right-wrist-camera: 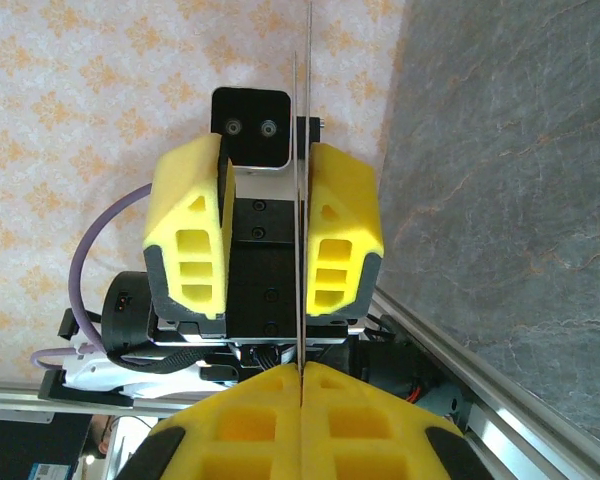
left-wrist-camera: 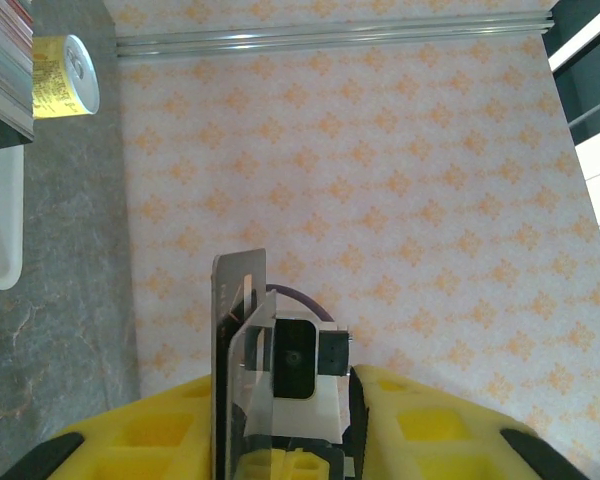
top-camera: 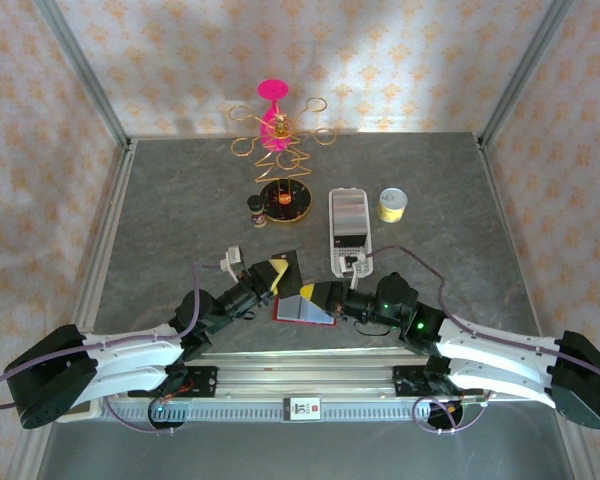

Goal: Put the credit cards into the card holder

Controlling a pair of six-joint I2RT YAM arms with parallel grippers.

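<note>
right gripper (right-wrist-camera: 302,372): clamped on a thin credit card (left-wrist-camera: 240,300), seen edge-on, at its right edge
left gripper (right-wrist-camera: 268,230): fingers apart, the card against one inner face, left of the holder
card holder: on the table, just near of the white tray (top-camera: 349,228)

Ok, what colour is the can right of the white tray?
The can is yellow with a white top, clearest in the top view.
</note>
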